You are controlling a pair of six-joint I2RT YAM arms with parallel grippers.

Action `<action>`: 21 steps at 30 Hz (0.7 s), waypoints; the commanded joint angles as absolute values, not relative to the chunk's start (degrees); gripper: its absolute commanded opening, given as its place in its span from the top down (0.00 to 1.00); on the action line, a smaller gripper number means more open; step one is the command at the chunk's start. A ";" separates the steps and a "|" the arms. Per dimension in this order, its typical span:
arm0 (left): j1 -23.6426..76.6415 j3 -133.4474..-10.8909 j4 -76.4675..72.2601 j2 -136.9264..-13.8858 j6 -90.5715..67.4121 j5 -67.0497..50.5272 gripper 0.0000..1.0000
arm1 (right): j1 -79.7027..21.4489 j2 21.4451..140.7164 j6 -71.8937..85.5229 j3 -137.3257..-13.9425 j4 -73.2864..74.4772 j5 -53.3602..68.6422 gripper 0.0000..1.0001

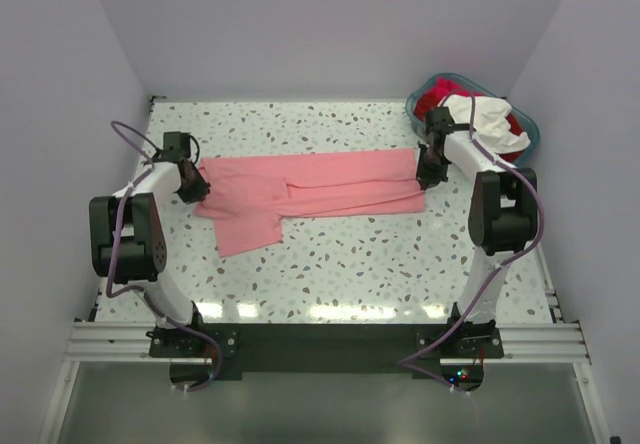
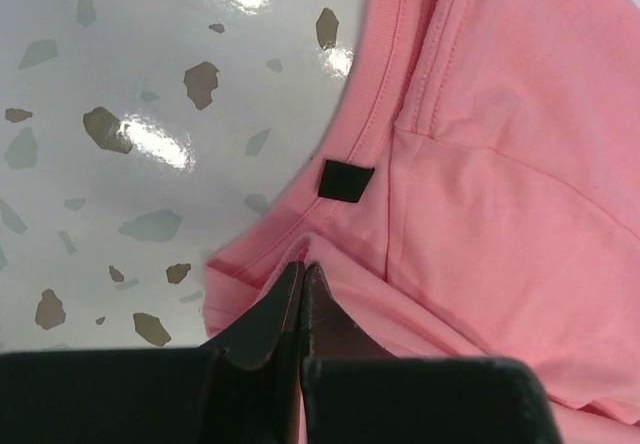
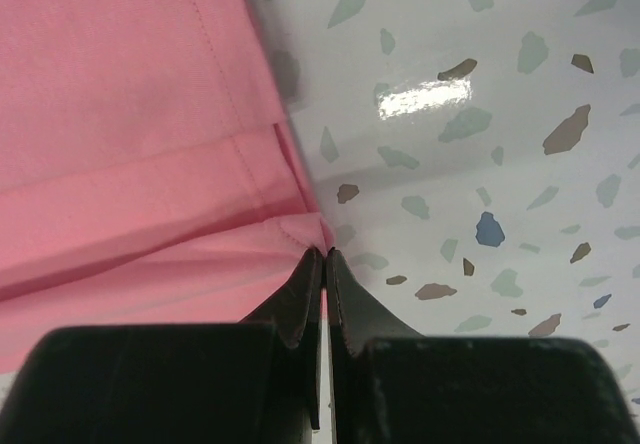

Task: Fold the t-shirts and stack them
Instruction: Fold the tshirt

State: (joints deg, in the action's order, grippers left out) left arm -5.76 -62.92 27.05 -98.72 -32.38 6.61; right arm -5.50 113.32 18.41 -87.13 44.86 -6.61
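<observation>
Salmon cloth, the pink t-shirt (image 1: 310, 189), lies as a folded band across the terrazzo table (image 1: 350, 264). The left gripper (image 2: 303, 269) is pinched on its collar end beside the dark neck tag (image 2: 345, 179). The right gripper (image 3: 325, 254) is clamped on its hem corner. Rightmost, a teal basket (image 1: 533, 124) holds what look like a white shirt (image 1: 490, 114) and a red shirt (image 1: 432, 94).

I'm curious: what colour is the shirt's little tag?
Black tag, clearest in the left wrist view.

Glossy terrazzo table (image 1: 350, 264), pale walls (image 1: 330, 24)
</observation>
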 commanded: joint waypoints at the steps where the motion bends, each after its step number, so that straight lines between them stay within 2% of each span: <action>1: -6.85 -62.76 23.12 -100.02 -33.31 7.91 1.00 | -4.22 113.73 18.72 -85.87 41.84 -8.97 1.00; 6: -7.03 -61.53 21.63 -100.72 -34.19 8.44 1.00 | -4.13 113.91 19.16 -84.64 38.94 -7.66 1.00; 7: -7.03 -61.35 21.45 -100.72 -34.10 8.35 0.97 | -4.13 113.99 19.25 -84.55 38.50 -7.04 0.99; 8: -7.03 -61.26 21.01 -100.81 -34.28 8.09 0.93 | -4.04 113.91 19.34 -84.46 38.32 -6.60 0.97; 9: -7.03 -61.26 20.92 -100.55 -34.36 7.91 0.85 | -4.13 113.82 19.42 -84.55 38.32 -5.72 0.93; 10: -7.12 -61.17 20.74 -100.29 -34.37 7.56 0.80 | -4.04 113.56 19.42 -84.55 38.23 -5.54 0.85; 11: -7.12 -61.17 20.66 -99.94 -34.45 7.38 0.77 | -4.13 113.21 19.42 -84.55 38.23 -5.28 0.81; 12: -6.95 -61.08 20.65 -98.97 -34.45 7.21 0.68 | -4.13 112.16 19.42 -84.55 38.32 -5.01 0.78; 15: -6.94 -60.82 21.00 -96.26 -34.45 7.03 0.51 | -4.22 109.87 19.69 -83.94 38.50 -4.49 0.66; 17: -6.59 -60.04 21.44 -94.40 -34.10 7.82 0.44 | -4.22 107.06 19.86 -82.80 38.67 -3.78 0.55; 18: -5.90 -59.68 21.62 -92.22 -33.75 8.26 0.37 | -4.22 106.09 19.86 -82.18 38.58 -3.34 0.51; 19: -5.45 -59.24 21.97 -90.98 -33.31 8.78 0.33 | -4.22 104.26 19.78 -81.66 38.58 -2.99 0.44; 21: -3.62 -57.57 23.37 -87.65 -32.26 10.89 0.28 | -4.22 102.40 19.69 -79.37 38.41 -2.11 0.39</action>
